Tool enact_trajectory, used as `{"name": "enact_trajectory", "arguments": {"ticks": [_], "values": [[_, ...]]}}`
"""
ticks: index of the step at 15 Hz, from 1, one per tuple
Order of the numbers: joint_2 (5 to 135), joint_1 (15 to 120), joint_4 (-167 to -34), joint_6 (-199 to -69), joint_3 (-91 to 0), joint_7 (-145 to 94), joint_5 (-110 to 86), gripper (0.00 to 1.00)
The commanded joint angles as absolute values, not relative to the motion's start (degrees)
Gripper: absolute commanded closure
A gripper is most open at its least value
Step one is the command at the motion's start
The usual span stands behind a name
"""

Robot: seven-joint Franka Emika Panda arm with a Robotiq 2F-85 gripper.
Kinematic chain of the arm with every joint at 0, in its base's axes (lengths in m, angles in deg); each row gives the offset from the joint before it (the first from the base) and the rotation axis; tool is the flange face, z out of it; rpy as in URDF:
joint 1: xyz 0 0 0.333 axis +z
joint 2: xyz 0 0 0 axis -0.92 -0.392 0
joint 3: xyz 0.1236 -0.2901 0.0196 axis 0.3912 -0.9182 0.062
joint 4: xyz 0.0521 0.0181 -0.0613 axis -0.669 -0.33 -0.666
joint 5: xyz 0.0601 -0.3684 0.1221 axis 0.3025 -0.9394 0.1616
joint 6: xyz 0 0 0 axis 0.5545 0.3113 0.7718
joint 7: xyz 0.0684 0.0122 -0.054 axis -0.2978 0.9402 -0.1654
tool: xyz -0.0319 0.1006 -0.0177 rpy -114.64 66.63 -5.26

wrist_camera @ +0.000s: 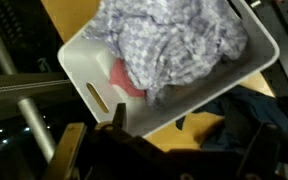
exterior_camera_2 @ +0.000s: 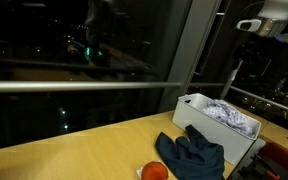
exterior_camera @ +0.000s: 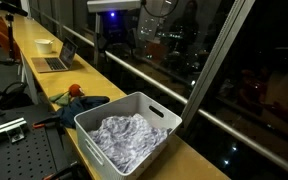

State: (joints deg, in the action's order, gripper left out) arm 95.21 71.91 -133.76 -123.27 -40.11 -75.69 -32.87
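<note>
The tool (wrist_camera: 162, 135) hangs above the white basket (wrist_camera: 84, 70). In the wrist view its jaws are spread wide with nothing between them. In an exterior view the tool (exterior_camera_2: 256, 27) is high over the basket (exterior_camera_2: 189, 100), well clear of it.

The basket (exterior_camera: 109, 103) stands on the wooden worktop (exterior_camera: 29, 40), close to the edge that runs along the window. A crumpled checked cloth (wrist_camera: 174, 45) fills most of it and shows in both exterior views (exterior_camera: 129, 135) (exterior_camera_2: 229, 115). In the wrist view something pink (wrist_camera: 124, 78) peeks out from under the cloth on the basket floor; what it is cannot be told.

A dark blue cloth (exterior_camera_2: 189, 155) lies bunched on the worktop (exterior_camera_2: 74, 150), touching the basket's side, and also shows in the wrist view (wrist_camera: 254, 110). An orange ball (exterior_camera_2: 154, 171) sits just beside that cloth. Well apart, toward the far end of the worktop, are an open laptop (exterior_camera: 56, 60) and a pale cup (exterior_camera: 45, 45).
</note>
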Motion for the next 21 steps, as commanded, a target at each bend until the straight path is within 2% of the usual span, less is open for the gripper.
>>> {"name": "enact_trajectory", "arguments": {"ticks": [1,6,9,13,21], "values": [[99.80,75.56,-141.08,-123.57,-36.40,-69.08,-24.68,0.00],[98.22,81.61,-151.05,-133.21,-30.63,-59.93,-22.95,0.00],[92.92,82.55,-154.57,-142.17,-29.17,-57.26,-25.60,0.00],[87.61,81.54,-155.36,-149.40,-29.08,-56.38,-30.31,0.00],[74.64,75.09,-150.30,-158.63,-32.44,-62.71,-27.69,0.00]]}}
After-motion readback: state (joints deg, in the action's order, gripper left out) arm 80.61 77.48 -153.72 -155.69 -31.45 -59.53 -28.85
